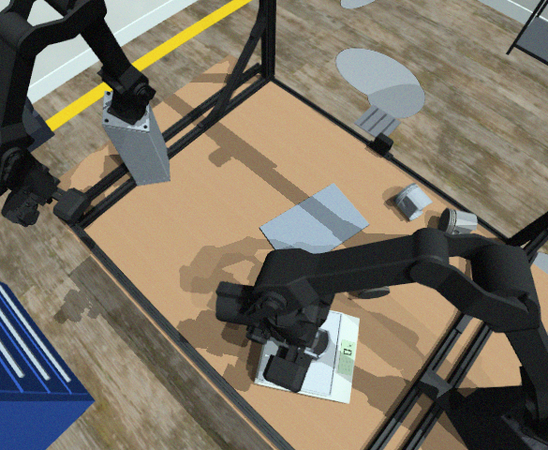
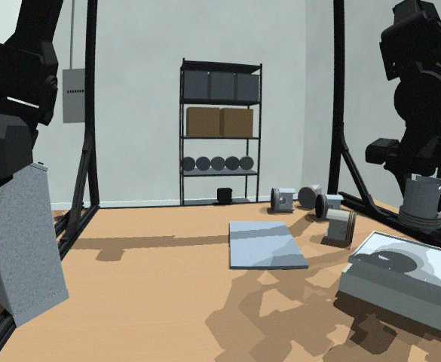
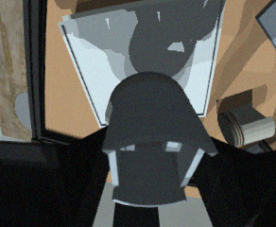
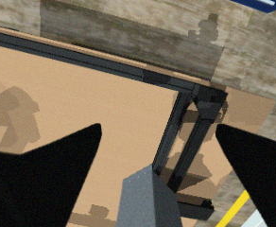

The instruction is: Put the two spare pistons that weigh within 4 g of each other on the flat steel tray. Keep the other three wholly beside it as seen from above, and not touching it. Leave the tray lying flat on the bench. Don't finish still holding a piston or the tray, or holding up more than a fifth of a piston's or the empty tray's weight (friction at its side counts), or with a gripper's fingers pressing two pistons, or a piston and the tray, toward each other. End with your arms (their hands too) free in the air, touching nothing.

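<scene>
My left gripper [image 1: 290, 360] [image 2: 421, 194] [image 3: 148, 130] is shut on a grey piston [image 2: 421, 206] [image 3: 149, 123] and holds it upright a little above the white scale [image 1: 344, 387] [image 2: 399, 272] [image 3: 93, 71]. In the top view the hand hides this piston. The flat steel tray [image 1: 312, 222] [image 2: 264, 243] lies bare in the middle of the bench. Pistons lie on their sides beyond it: one piston [image 1: 411, 201] [image 2: 283, 200], a second piston [image 1: 457, 221] [image 2: 309, 196], a third piston [image 2: 327, 205], and one nearest the scale [image 2: 341, 225] [image 3: 247, 128]. My right gripper [image 4: 158, 129] is open and empty, high by the bench corner on the blue cabinet's side.
A grey block [image 1: 136, 145] [image 2: 17, 241] [image 4: 147, 203] stands under the right arm's base. Black frame rails [image 1: 167, 329] edge the bench, with uprights at the corners. A small black camera mount [image 1: 382, 142] sits on the far rail. The scale has a green display [image 1: 347, 355].
</scene>
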Action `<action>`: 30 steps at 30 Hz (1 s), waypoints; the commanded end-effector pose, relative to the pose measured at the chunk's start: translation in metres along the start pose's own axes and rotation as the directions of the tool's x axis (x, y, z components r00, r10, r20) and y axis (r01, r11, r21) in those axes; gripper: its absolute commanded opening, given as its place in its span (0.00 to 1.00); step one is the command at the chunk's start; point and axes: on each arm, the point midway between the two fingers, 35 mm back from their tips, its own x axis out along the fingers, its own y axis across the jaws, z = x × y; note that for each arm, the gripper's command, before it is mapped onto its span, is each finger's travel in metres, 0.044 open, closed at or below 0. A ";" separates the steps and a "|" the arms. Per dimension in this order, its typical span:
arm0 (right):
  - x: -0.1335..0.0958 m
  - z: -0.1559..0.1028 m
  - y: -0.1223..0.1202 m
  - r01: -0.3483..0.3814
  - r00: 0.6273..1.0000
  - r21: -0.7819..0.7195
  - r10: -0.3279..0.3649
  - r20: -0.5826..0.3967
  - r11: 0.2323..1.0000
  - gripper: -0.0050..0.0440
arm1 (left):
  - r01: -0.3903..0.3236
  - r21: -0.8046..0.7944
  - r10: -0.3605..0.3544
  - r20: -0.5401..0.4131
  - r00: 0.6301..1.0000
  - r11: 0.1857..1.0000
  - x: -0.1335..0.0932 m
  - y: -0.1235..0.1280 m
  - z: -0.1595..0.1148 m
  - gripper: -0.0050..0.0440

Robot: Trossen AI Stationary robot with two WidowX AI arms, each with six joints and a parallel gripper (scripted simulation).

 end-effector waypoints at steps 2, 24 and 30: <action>0.000 0.000 0.000 -0.002 1.000 -0.001 0.002 -0.001 1.000 1.00 | -0.002 0.008 0.002 0.025 1.000 1.000 -0.011 -0.001 0.002 0.43; 0.000 0.000 0.000 -0.002 1.000 -0.001 0.002 -0.001 1.000 1.00 | 0.000 -0.007 0.002 0.291 0.957 1.000 0.002 -0.002 -0.066 0.43; 0.000 0.000 0.000 -0.002 1.000 -0.001 0.002 -0.001 1.000 1.00 | 0.000 -0.007 0.002 0.291 0.957 1.000 0.009 -0.003 -0.095 0.43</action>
